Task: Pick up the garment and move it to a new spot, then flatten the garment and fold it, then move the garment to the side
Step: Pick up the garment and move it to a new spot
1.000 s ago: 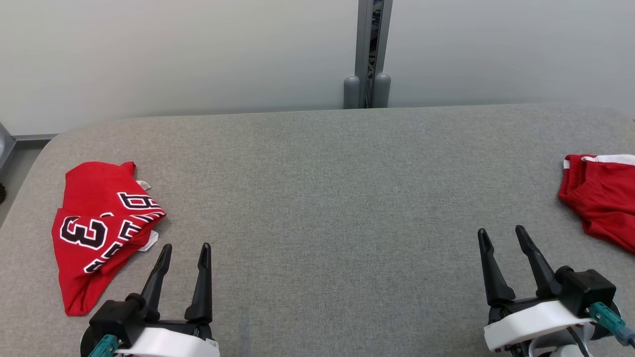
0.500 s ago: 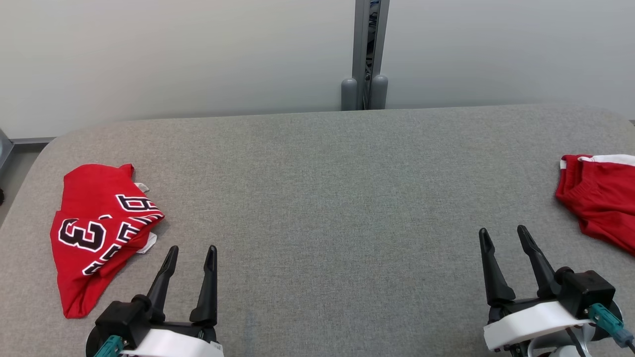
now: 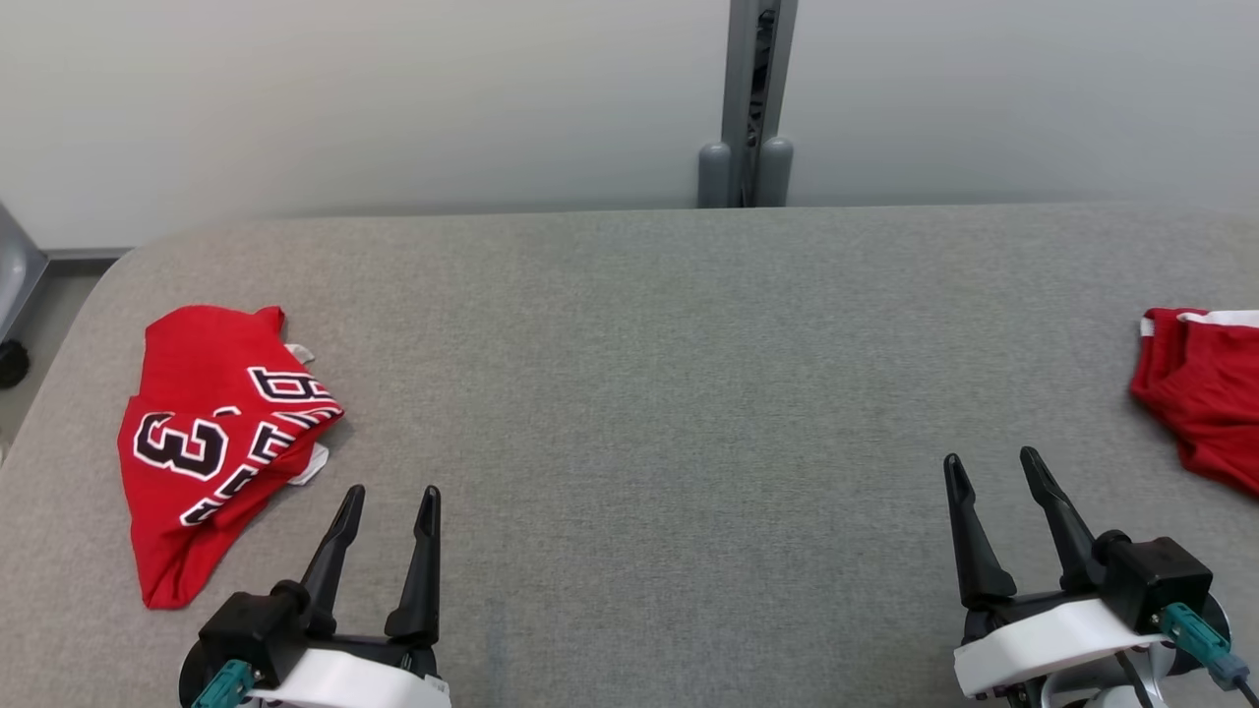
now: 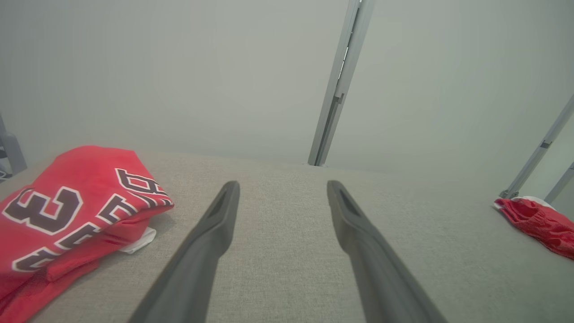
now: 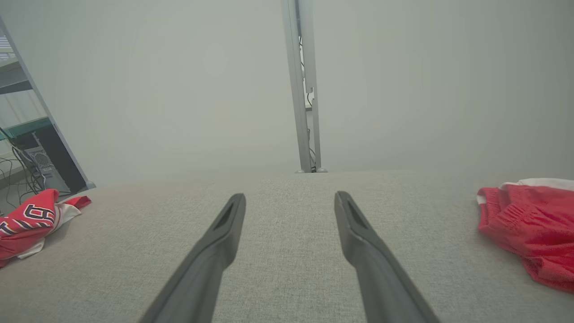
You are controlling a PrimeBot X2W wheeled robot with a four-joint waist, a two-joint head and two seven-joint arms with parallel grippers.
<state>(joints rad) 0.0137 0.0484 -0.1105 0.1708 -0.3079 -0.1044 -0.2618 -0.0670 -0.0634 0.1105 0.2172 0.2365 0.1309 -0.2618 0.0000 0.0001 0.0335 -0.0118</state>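
Two garments lie on the grey padded table (image 3: 649, 374), and the pictures do not settle which one the task means. The red jersey (image 3: 221, 433) lies near the table's left edge. It is bunched and doubled over on itself, its black-and-white lettering and numeral are creased, and a white scrap of fabric shows under its near-right edge. The red shorts (image 3: 1205, 398) lie at the right edge, partly cut off by the frame, crumpled, with a white band (image 3: 1220, 317) along the top. Handling, as a judgement: both are light, limp knit, and the shorts look like mesh. Neither will keep its shape when lifted. Layers will slide over one another, so a pinch may catch one layer or several. Nothing here is fragile. Recommended hold: pinch a free edge or corner, not mid-panel. For the jersey, use the raised fold on the side nearest the left gripper (image 3: 391, 492). For the shorts, use the gathered waistband, which looks thicker and should give firmer purchase. The left gripper sits just beside the jersey's near corner, not touching it, with its fingers spread wide and holding nothing. The right gripper (image 3: 989, 455) is near the shorts but apart from them, also spread wide and holding nothing. The broad stretch of table between the grippers offers room for flattening.
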